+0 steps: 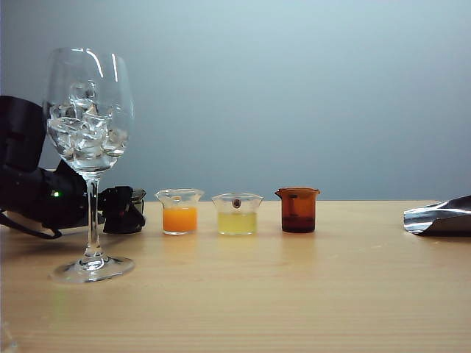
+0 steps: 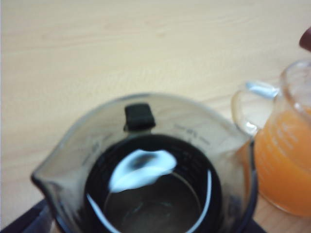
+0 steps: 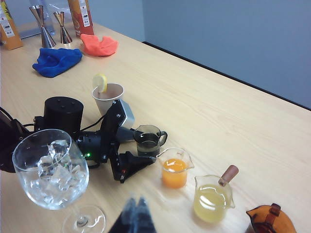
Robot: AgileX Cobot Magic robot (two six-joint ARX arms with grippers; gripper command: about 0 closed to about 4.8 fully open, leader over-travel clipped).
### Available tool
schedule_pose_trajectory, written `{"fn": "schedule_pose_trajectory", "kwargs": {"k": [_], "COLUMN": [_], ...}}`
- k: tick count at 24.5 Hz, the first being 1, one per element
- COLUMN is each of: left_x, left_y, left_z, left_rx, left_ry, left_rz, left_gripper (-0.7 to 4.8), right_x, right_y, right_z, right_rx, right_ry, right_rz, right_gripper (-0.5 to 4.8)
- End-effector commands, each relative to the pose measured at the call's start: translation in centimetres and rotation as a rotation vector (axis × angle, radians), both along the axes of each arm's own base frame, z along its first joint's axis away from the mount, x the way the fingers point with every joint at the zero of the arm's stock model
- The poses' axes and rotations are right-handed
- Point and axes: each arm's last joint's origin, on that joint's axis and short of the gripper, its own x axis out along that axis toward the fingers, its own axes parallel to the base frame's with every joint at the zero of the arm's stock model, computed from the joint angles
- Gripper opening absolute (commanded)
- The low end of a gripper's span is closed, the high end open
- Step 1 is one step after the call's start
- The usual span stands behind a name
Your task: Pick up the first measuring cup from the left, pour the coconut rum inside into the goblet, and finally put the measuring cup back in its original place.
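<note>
the first measuring cup stands upright beside the orange cup, at the row's end nearest the goblet, handle toward the orange cup, rum inside. left gripper straddles it, jaws spread wide, no clamp visible. right gripper raised, fingers together, empty. bare table beyond the orange cup's row.

In the exterior view the left gripper hides nearly all of the grey cup, and the goblet covers part of the arm. The right gripper is cut by the edge there; in its wrist view its fingertips blur, but they are closed together. The amber cup is cropped.
</note>
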Motion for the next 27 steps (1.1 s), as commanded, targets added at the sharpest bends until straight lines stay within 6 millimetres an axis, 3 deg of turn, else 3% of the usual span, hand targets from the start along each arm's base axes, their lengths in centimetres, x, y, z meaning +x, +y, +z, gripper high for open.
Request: {"fn": "schedule_pose_trajectory", "kwargs": {"k": [1,18,27], "left_x": [0.2,1.1,1.2], "left_y": [-0.1,-1.5,-1.3], "left_z": [0.6,-0.1,-0.2], "left_rx": [-0.042,-0.067,-0.044], "left_ry": [-0.032,-0.036,-0.042], "left_rz": [0.011,-0.013,0.072], "left_gripper": [4.79,4.79,4.79], "right_x": [0.0,0.0,0.0], "right_y": [0.0,0.0,0.0], "right_z": [-0.2,-0.4,-0.5], "right_rx": [-0.002,-0.015,-0.017], "right_ry": [-0.003,0.012,0.015], "right_rz": [-0.001,-0.001,0.003], "right_gripper": [-0.06,-0.06,-0.06]}}
